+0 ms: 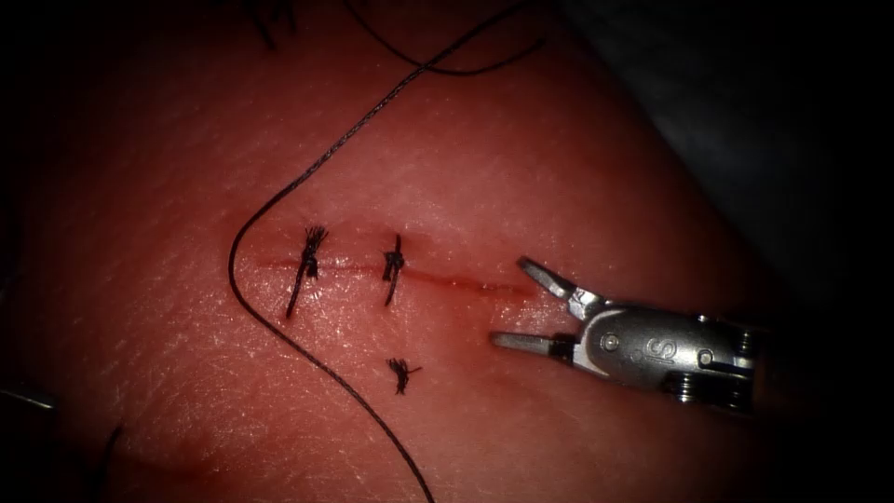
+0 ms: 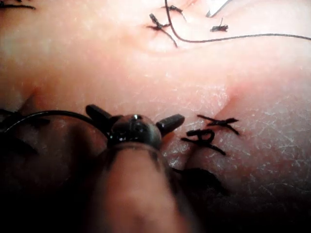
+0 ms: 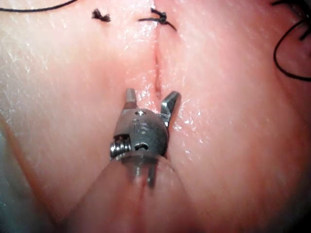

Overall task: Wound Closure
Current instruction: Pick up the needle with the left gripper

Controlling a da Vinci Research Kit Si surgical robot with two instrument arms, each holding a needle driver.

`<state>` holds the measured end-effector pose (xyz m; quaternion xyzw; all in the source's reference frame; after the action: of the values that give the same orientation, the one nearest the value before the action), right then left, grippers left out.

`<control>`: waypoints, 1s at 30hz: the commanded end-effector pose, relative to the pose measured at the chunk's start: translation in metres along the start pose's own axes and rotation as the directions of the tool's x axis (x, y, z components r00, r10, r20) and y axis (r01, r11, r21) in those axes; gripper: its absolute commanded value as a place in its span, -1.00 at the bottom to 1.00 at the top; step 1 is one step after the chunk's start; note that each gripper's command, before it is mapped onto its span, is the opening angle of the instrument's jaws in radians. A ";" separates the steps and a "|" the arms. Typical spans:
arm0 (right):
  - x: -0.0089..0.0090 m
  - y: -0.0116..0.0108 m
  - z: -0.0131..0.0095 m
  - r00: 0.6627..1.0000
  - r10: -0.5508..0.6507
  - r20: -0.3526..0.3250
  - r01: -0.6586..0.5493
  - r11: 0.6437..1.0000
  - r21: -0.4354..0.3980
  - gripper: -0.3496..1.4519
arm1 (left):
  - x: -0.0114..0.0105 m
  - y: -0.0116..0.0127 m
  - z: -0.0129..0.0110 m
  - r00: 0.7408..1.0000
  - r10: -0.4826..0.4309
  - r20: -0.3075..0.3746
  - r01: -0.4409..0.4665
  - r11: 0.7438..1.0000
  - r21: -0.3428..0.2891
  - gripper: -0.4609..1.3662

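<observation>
Tissue (image 1: 521,168): horizontal cut (image 1: 466,279) carrying two knotted stitches (image 1: 394,265), with loose thread (image 1: 279,200) looping past its left end. Right tool (image 1: 531,307): level at the cut's right end, jaws wide apart, empty. Left tool (image 2: 133,119): jaws spread, curved needle beside one jaw, reaching out to the left, grasp cannot be told.

Background-wise: in the endoscope view a dark grey surface (image 1: 745,84) is seen past the upper-right edge of the tissue (image 1: 559,158). It's flat and dimly lit, and what it's made of can't be told. The light is thrown mostly onto the middle of the scene, where small wet glints are picked up. It's lost toward the borders, which are left nearly black. In the right wrist view a pale greyish strip of background (image 3: 12,194) is seen beside the tissue, too blurred to be named. That view is lit hard and bright.
</observation>
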<state>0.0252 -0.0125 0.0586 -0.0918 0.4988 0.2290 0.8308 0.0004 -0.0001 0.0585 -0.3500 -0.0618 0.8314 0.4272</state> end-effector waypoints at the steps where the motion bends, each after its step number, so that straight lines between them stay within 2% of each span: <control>1: 0.0000 0.0000 0.0000 1.000 0.000 0.000 0.000 1.000 0.007 0.84 | 0.0000 -0.0002 -0.0001 1.000 0.000 0.001 0.000 1.000 -0.001 0.89; 8: 0.0000 0.0000 0.0000 1.000 0.000 0.000 0.000 1.000 0.006 0.84 | -0.0009 -0.0019 -0.0001 1.000 -0.009 0.026 0.008 1.000 0.024 0.89; 14: 0.0000 0.0000 0.0000 1.000 0.000 0.000 0.000 1.000 0.006 0.84 | -0.0029 -0.0026 0.0005 0.996 -0.023 0.087 0.022 1.000 0.017 0.90; 21: 0.0001 -0.0001 0.0000 1.000 0.000 0.001 0.000 1.000 0.006 0.85 | -0.0050 -0.0042 0.0021 0.994 -0.076 0.078 0.075 0.997 0.017 0.90; 25: 0.0002 -0.0002 -0.0001 1.000 0.000 0.003 0.000 1.000 0.007 0.85 | -0.0057 -0.0047 0.0033 0.992 -0.105 0.071 0.106 0.994 -0.011 0.88; 27: 0.0002 -0.0003 -0.0002 1.000 0.000 0.003 0.000 1.000 0.007 0.85 | -0.0061 -0.0048 0.0036 0.991 -0.113 0.068 0.115 0.993 -0.024 0.84; 30: 0.0002 -0.0003 -0.0003 1.000 0.000 0.003 0.000 1.000 0.007 0.85 | -0.0063 -0.0048 0.0036 0.989 -0.129 0.066 0.132 0.990 -0.041 0.51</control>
<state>0.0253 -0.0128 0.0582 -0.0910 0.4977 0.2289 0.8317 0.0038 -0.0011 0.0664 -0.3298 -0.1175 0.8092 0.4719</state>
